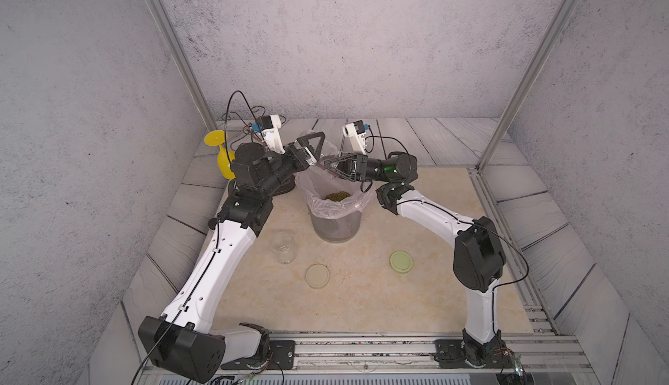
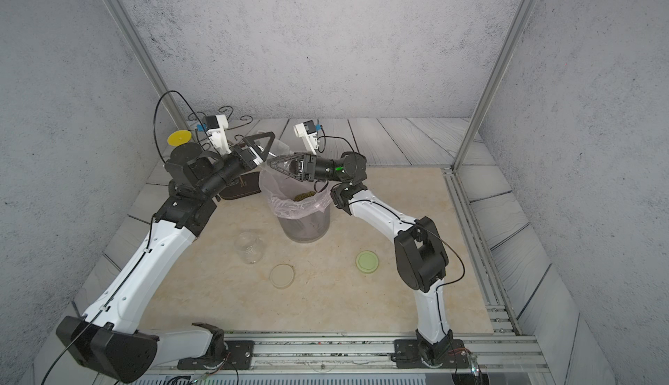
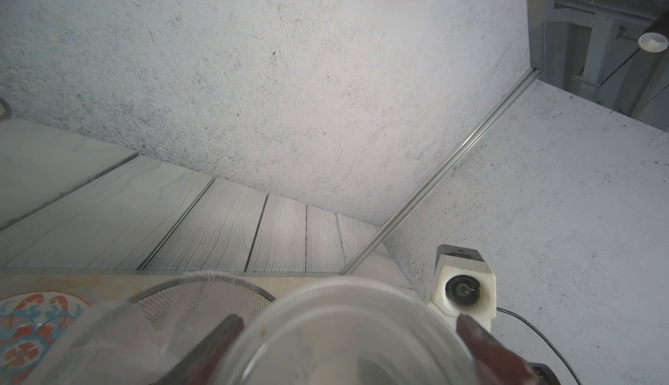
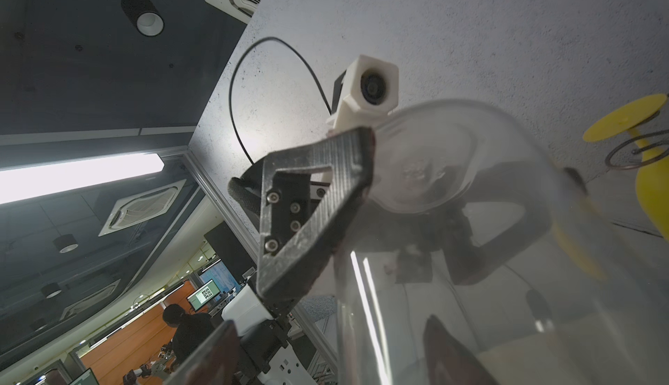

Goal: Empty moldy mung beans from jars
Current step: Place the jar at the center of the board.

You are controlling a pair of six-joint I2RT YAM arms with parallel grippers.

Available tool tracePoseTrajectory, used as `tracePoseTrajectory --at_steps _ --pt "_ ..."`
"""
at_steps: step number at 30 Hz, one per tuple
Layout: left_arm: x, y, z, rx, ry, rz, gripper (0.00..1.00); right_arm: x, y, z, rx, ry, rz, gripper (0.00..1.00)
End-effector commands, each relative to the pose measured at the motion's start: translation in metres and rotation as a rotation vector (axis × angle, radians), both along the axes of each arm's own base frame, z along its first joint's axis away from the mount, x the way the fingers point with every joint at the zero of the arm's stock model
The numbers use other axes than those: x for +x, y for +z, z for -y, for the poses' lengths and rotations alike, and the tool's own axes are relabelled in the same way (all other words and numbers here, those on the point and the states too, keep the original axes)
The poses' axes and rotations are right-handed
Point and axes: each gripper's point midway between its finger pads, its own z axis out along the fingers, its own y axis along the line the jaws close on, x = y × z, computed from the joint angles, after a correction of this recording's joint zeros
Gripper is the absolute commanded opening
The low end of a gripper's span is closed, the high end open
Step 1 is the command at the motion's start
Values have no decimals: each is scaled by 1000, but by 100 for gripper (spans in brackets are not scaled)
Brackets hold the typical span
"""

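Emptying the second jar. We show the left hand (image 1: 312,148) closed across a clear jar (image 3: 344,336), one finger on each side of the glass, so the jaws stand wide but are full. The jar is tipped, and directly below this hand lies the grey bin (image 1: 335,225) with its plastic liner (image 1: 304,184). The beans (image 1: 336,195) form a small green heap inside the liner, beneath both hands. We see no beans in the held jar, though the glass is blurred at close range. The right hand (image 1: 327,165) sits at the jar's open end, just beside the left hand. Its fingers (image 4: 213,354) are spread wide and grip nothing. One finger lies clear of the glass and the other is seen through it, and we cannot tell whether that one is inside the mouth or behind the wall. Nearer the arm bases than either hand, the other jar (image 1: 284,248) stands upright and empty on the surface (image 1: 362,300), with the beige lid (image 1: 317,275) and the green lid (image 1: 401,262) lying flat and well apart. We judge the pour to be at or near its end. The next move calls for closing the right hand on the jar at its mouth. The left hand must then open and leave the jar to the right hand.
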Motion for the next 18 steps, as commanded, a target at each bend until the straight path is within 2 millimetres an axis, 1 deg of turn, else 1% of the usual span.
tracePoseTrajectory --at_steps 1,4,8,11,13,17,18 --pt "-13 23 3 1 -33 85 49 -5 -3 6 -27 -36 26 99" --pt "-14 24 3 -2 -34 87 49 -6 -2 7 -18 -40 25 99" --pt "-14 22 4 -14 -43 86 49 -7 15 11 54 -25 32 98" --pt "-15 22 3 -24 -44 90 49 -7 23 13 103 -24 38 86" --pt "-15 21 4 -27 -45 89 49 -6 27 16 132 -33 41 76" --pt "-13 20 3 -44 -47 92 49 -6 30 18 161 -33 40 62" --pt "-13 21 3 -48 -47 94 49 -5 30 18 162 -33 39 60"
